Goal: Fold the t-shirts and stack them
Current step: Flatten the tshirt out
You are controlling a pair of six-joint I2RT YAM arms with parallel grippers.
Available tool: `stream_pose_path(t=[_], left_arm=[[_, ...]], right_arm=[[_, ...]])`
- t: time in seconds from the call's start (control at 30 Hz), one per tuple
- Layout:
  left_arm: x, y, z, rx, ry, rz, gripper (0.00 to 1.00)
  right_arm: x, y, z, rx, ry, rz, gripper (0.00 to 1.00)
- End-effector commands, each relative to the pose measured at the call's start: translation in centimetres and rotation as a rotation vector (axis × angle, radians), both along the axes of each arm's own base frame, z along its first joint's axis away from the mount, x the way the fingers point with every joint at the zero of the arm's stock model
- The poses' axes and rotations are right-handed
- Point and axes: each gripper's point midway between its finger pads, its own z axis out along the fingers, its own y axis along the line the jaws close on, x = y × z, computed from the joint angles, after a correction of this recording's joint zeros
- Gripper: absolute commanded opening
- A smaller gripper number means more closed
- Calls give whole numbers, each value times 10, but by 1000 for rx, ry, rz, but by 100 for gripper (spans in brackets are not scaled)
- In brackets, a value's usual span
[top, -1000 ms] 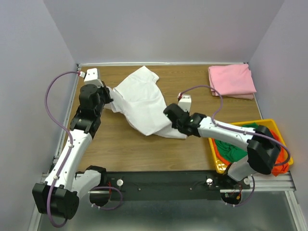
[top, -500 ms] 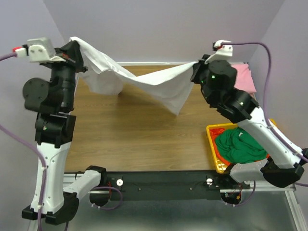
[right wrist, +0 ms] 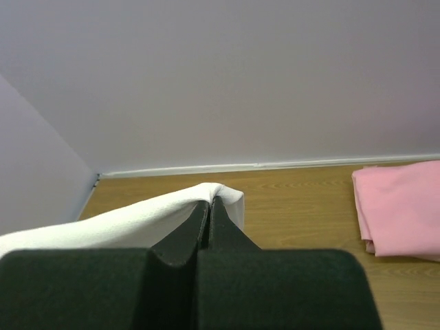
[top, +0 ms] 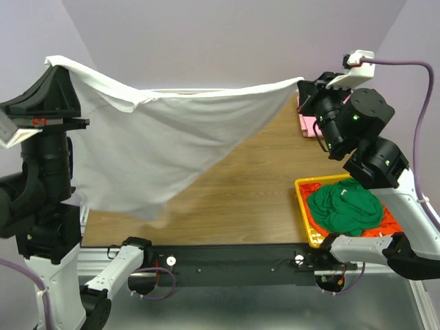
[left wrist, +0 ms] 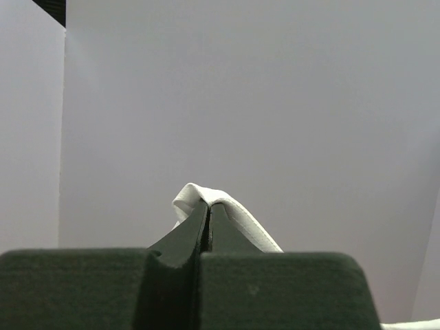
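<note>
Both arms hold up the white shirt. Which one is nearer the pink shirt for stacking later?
Right, probably. The right tool pinches the white shirt near the pink shirt; the left tool holds the opposite end, far across on the left.

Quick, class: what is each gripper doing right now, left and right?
The left gripper is shut on a corner of the white t-shirt.
The right gripper is shut on its opposite corner.
</note>
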Motion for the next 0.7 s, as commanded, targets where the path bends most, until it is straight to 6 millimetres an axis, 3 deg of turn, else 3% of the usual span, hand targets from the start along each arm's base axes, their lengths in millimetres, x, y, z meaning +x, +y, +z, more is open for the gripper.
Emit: stream_pose_path(t=[0.0, 0.17, 0.33, 0.47, 0.67], left_arm=[[69, -24, -34, 82, 146, -42, 0], [140, -37, -83, 100, 276, -46, 0], [172, -41, -113, 101, 354, -39, 0], [168, -38, -121, 88, 368, -33, 0], [124, -32, -131, 57, 339, -53, 0]], right_arm=[[21, 13, -21, -90, 44, -40, 0], [46, 25, -51, -157, 88, -100, 0], [61, 25, -64, -172, 106, -130, 0], [53, 26, -59, -146, 92, -78, 0], [28, 30, -52, -104, 64, 56, 0]])
